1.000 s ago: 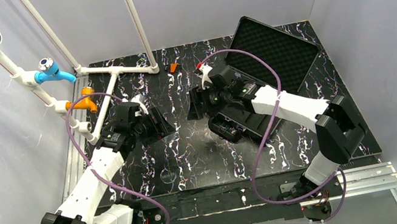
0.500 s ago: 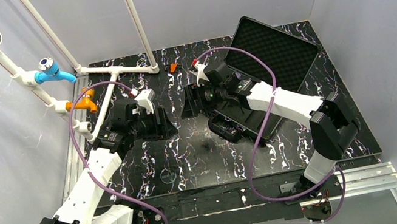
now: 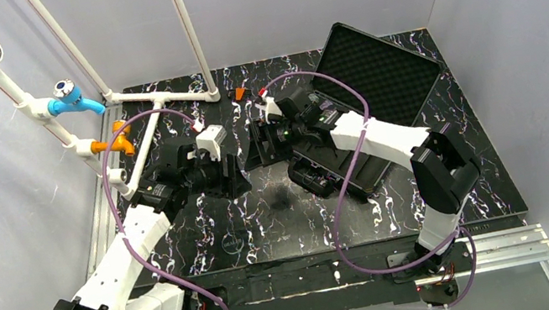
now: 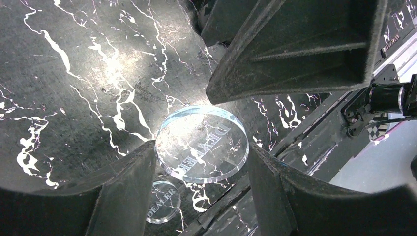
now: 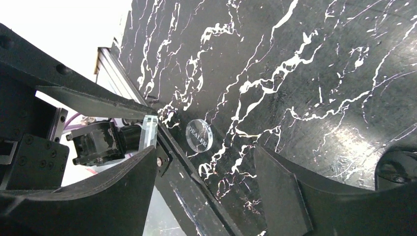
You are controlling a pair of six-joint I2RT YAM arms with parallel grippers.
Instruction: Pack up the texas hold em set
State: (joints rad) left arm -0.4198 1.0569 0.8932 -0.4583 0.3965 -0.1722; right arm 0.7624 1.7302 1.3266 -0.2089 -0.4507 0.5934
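The black case lies open at the right. Its foam-lined lid (image 3: 386, 70) leans back, and its tray (image 3: 318, 179) lies mostly under my right arm. The chip stacks are hidden. My left gripper (image 3: 237, 177) (image 4: 201, 153) is shut on a clear round "DEALER" disc (image 4: 201, 142), held above the table. In the right wrist view the disc shows edge-on (image 5: 147, 130). My right gripper (image 3: 252, 154) (image 5: 206, 160) is open and empty. It faces the left gripper at close range, with one of its fingers (image 4: 295, 49) just above the disc.
A second clear "DEALER" disc (image 3: 229, 244) (image 4: 162, 201) (image 5: 199, 133) lies flat on the black marbled table near the front edge. A small orange piece (image 3: 241, 93) lies at the back. A white pipe frame (image 3: 159, 98) with blue and orange fittings stands at the back left.
My left gripper has turned almost on the spot with the disc. My right gripper has moved left off the case tray, so the two now nearly meet.
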